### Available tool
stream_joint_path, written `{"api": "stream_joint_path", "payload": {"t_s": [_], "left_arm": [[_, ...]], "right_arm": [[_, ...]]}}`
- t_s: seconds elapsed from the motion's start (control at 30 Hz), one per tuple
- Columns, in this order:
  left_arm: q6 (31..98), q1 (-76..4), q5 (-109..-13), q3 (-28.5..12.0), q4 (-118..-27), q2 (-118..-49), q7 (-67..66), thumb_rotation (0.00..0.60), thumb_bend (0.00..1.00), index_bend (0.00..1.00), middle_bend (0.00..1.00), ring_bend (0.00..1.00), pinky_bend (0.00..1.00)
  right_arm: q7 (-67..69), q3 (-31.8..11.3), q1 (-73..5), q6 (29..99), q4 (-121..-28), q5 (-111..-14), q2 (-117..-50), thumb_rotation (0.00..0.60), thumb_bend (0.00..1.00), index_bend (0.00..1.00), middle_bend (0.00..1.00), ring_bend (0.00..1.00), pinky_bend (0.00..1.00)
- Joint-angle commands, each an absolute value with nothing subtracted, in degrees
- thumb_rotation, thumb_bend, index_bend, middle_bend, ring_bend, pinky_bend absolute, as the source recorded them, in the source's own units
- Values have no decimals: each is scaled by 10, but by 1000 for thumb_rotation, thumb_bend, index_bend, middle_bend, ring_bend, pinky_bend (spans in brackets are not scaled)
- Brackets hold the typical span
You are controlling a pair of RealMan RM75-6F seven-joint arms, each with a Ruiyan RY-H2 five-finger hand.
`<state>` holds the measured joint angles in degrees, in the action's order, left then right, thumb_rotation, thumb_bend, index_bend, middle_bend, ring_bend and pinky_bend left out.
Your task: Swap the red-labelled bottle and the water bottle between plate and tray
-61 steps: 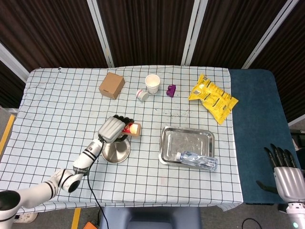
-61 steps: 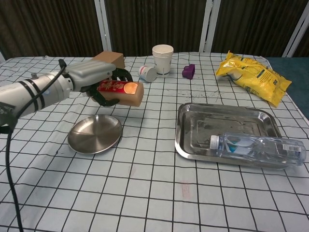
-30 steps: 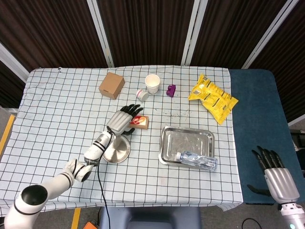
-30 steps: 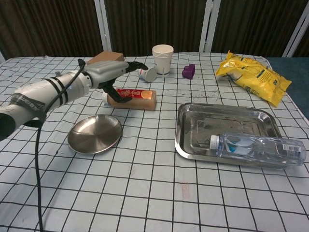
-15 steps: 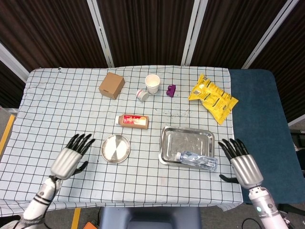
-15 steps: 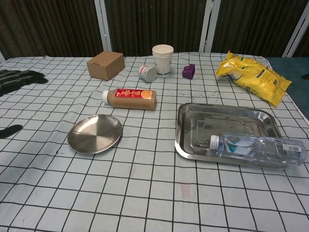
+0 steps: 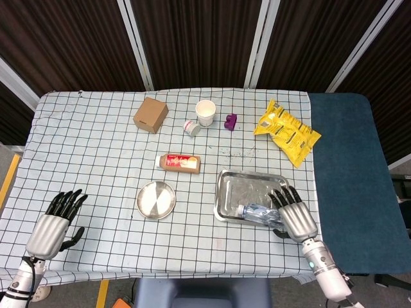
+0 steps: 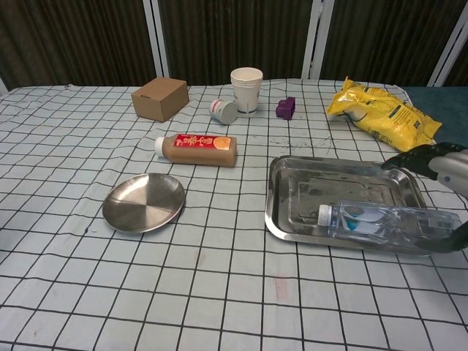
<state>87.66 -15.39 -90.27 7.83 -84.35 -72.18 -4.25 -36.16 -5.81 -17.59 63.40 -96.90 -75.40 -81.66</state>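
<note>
My right hand (image 7: 294,217) is spread wide over the right end of the water bottle (image 8: 387,221), which lies on its side in the near part of the metal tray (image 8: 344,175). The red-labelled bottle (image 8: 196,149) lies on the worktop (image 8: 219,292), just beyond the round plate (image 8: 143,202). My left hand (image 7: 54,224) rests wide open at the near left, holding nothing.

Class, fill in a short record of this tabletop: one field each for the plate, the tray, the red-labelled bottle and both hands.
plate: bare, nothing on it
tray: holds the water bottle, lying on its side
red-labelled bottle: lying on the cloth beyond the plate, held by nothing
left hand: holds nothing, fingers apart
right hand: fingers spread over the water bottle's end; grip unclear
</note>
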Motion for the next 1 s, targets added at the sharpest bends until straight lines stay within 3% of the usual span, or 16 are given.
{"api": "stream_joint_path", "payload": {"t_s": [0.03, 0.37, 0.43, 0.5, 0.6, 0.77, 1.0], "left_arm": [[861, -154, -900, 73, -849, -717, -41, 600, 413, 0, 0, 0, 74], [846, -148, -911, 61, -850, -713, -35, 600, 413, 0, 0, 0, 74], [845, -146, -911, 58, -850, -712, -34, 600, 413, 0, 0, 0, 74], [845, -144, -912, 55, -850, -711, -31, 600, 413, 0, 0, 0, 74], [845, -141, -914, 53, -849, -710, -28, 600, 413, 0, 0, 0, 74], [840, -140, -917, 48, -852, -707, -28, 600, 412, 0, 0, 0, 74], [840, -134, -917, 39, -853, -706, -30, 600, 413, 0, 0, 0, 74]], "right_arm": [[-381, -71, -201, 617, -940, -712, -859, 600, 339, 284, 245, 106, 196], [-401, -72, -229, 601, -924, -650, -886, 600, 406, 490, 418, 273, 414], [-397, -72, -233, 602, -924, -646, -889, 600, 418, 540, 485, 358, 504], [-393, -71, -235, 610, -925, -649, -889, 600, 443, 674, 628, 524, 710], [-392, -70, -238, 615, -926, -647, -889, 600, 466, 809, 746, 644, 851], [-361, -72, -239, 637, -942, -673, -882, 600, 510, 914, 834, 740, 942], [-292, -67, -234, 693, -1004, -780, -854, 600, 513, 924, 843, 751, 954]]}}
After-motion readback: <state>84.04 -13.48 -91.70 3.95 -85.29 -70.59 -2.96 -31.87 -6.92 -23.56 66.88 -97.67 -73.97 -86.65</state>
